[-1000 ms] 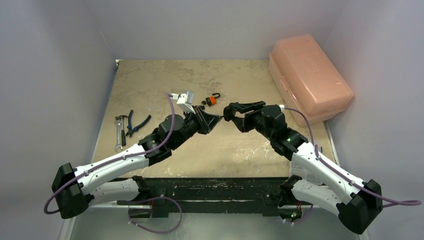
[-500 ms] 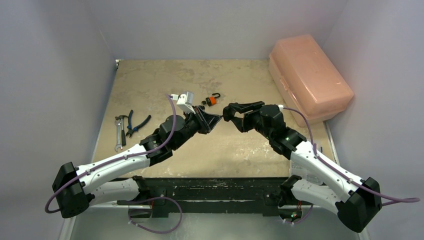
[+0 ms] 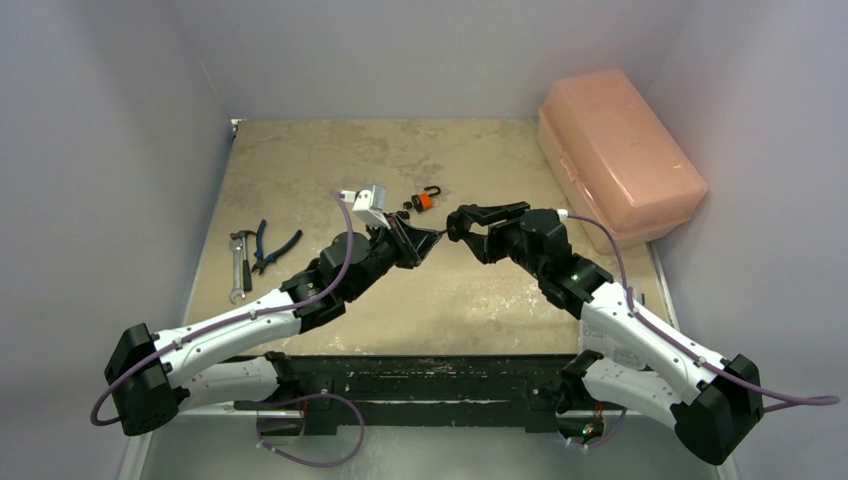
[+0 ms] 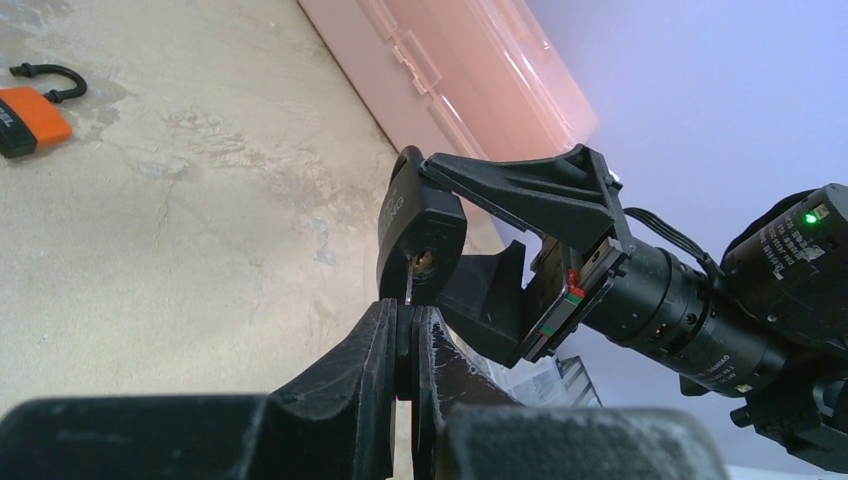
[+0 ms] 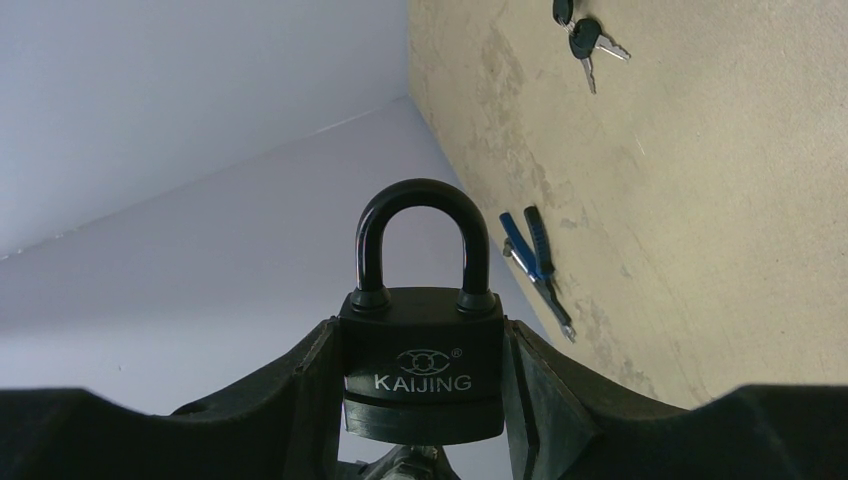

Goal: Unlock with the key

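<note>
right gripper [image 5: 420, 385] is clamped on the sides of a black padlock [image 5: 422, 350], held above the table [image 3: 470, 300] with its shackle closed. left gripper [image 4: 404, 335] is pinched tight on a thin key [image 4: 408, 288], whose tip meets the padlock's underside just beside the brass keyhole [image 4: 425, 262]. an orange padlock [image 4: 28, 118] lies on the table, well apart.

Padlocks: 2. Black KAIJING padlock [image 5: 422, 370] gripped in right gripper [image 5: 420, 345]; orange-bodied padlock [image 4: 30, 118] on table [image 3: 470, 300], beyond left gripper [image 4: 405, 335].
Keys: thin metal key [image 4: 408, 288] pinched in left gripper; at least 2 loose black-headed keys [image 5: 585, 40].
Blue-handled pliers [image 3: 272, 246]: 1.
Silver metal wrench [image 3: 238, 268]: 1.
Pink plastic lidded box [image 3: 620, 150]: 1.
</note>
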You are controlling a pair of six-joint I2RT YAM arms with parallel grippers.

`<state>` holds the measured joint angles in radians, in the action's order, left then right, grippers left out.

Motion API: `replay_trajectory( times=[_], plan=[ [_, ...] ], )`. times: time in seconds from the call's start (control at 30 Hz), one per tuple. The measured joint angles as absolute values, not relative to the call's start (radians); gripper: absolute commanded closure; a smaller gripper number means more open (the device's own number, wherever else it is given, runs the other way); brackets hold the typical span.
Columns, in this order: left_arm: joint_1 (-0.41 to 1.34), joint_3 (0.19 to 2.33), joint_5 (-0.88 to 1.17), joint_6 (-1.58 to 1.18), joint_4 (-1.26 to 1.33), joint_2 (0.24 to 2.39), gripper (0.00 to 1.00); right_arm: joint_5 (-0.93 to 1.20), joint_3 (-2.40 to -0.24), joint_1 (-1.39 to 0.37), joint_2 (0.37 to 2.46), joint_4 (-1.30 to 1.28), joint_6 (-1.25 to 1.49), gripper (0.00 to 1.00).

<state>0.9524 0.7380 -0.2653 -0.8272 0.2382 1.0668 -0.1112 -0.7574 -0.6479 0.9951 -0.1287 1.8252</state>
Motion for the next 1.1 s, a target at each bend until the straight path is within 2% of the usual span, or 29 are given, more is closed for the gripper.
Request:
replay_trajectory(
  times=[0.77,1.1],
  plan=[
    [0.952,0.726,-0.262,-0.831,0.324,1.097,1.00,-0.116,-0.757,-0.641,0.995,-0.126,1.834,1.00],
    [0.950,0.719,-0.278,-0.949,0.350,1.126,1.00,-0.140,-0.757,-0.638,1.010,-0.119,1.831,1.00]
  ],
)
